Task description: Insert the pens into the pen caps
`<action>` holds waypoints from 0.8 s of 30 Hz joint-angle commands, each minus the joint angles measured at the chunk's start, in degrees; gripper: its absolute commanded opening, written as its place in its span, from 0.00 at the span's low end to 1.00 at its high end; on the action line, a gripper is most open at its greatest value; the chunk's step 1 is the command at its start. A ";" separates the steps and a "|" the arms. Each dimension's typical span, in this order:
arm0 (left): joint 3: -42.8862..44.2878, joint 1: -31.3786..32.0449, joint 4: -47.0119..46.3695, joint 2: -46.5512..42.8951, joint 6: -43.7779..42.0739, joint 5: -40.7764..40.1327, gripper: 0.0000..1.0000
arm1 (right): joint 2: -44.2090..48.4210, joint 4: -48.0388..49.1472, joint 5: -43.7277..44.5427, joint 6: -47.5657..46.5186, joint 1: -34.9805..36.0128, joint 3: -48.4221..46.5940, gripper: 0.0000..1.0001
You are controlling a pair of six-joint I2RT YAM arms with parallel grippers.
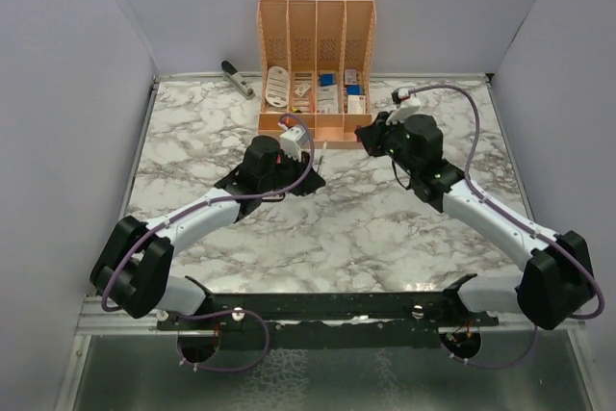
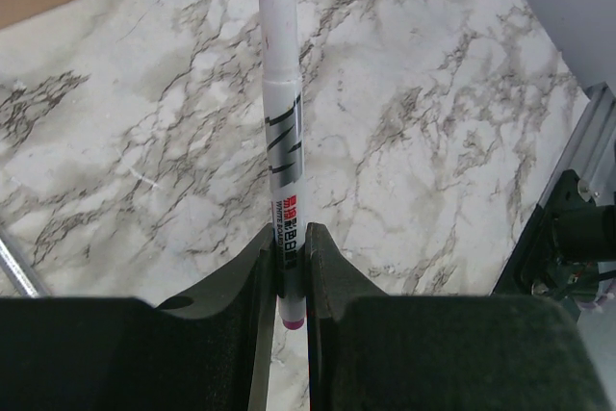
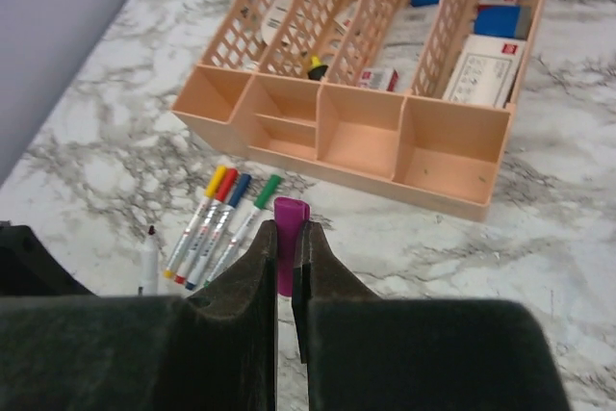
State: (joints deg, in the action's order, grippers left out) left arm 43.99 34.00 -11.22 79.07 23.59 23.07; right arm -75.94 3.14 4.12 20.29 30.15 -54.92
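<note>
Left side first: my left gripper point(image 2: 292, 247) is clamped nearly closed on the last bare pen point(image 2: 282, 141). It pinches the barrel near the back end, where there's a pinkish plug. The rest of the barrel sticks straight out toward 12 o'clock in the wrist view, over the marble table point(image 1: 366, 238), and the writing tip is right at the frame edge.

Moving right, four capped pens point(image 3: 219, 228) lie side by side on the marble with yellow, red, blue and green caps. They sit at about 10 o'clock from the right jaws, just in front of the orange organiser point(image 3: 452, 156).

The right gripper point(image 3: 287, 257) is closed tight on the purple cap point(image 3: 291, 223), which pokes out past the fingertips toward 12 o'clock. I can't tell which end of it is the open one.

So I'd say we're on the final pair, pen in one hand and cap in the other, not mated yet. In the right wrist view a bare tip shows off at 9 o'clock from the cap, well apart from it, and I reckon that's my pen. Next I need to bring the two together, get tip and cap mouth on one axis, then push along that axis. The fit looks unforgiving, so any tilt probably means the tip skids off the rim.
</note>
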 commanded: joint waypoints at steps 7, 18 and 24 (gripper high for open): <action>6.75 6.04 -4.71 -0.86 -3.75 6.57 0.00 | 9.69 29.59 -14.53 5.73 -2.75 13.27 0.01; 5.08 6.98 -8.42 -2.21 -1.36 7.91 0.00 | 13.54 43.75 -16.75 10.85 -2.91 18.53 0.01; 4.91 7.09 -9.08 -2.38 -0.80 7.96 0.00 | 13.75 43.30 -17.27 12.78 -2.95 18.68 0.01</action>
State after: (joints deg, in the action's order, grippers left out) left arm 49.67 40.91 -17.61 78.59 22.22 29.15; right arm -63.20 43.70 -11.22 30.89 27.62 -36.99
